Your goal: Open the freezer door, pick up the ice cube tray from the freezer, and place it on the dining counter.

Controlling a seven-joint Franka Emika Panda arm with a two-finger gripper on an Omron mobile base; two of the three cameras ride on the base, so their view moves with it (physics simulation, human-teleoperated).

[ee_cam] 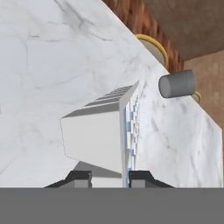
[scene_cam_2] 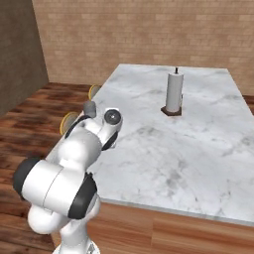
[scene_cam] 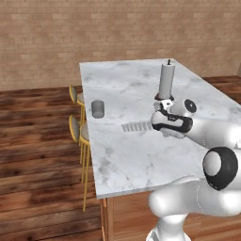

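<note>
We see the white arm reaching out over the large white-grey marble dining counter (scene_cam: pixel 136 155), its two dark fingers (ee_cam: pixel 108 178) nearly closed on the near end of the small rectangular white ice cube tray (ee_cam: pixel 107 131). In the hand view the tray runs away from the fingers, turned on its side relative to the camera, so that a broad white wall faces us and the pale blue cube cells show along the edge to the right. We cannot tell from these cells whether they hold ice or only their own blue colour.

In the left base view the tray (scene_cam: pixel 136 126) appears as a pale ribbed strip low over the marble surface, just left of the hand, between the short grey cylindrical cup (scene_cam: pixel 97 108) and the hand itself. Whether the tray rests on the surface or hangs slightly above it we cannot tell.

The grey cup stands upright near the counter's left edge, apart from the tray; what is inside it cannot be made out. Further back on the surface a tall white paper towel roll (scene_cam_2: pixel 174 92) stands upright on its small dark square base.

Along the counter's left side, yellow-framed stools (scene_cam: pixel 77 129) are tucked against the edge over the dark wooden plank floor (scene_cam: pixel 37 155). A tan brick wall (scene_cam: pixel 70 33) closes the room behind.
</note>
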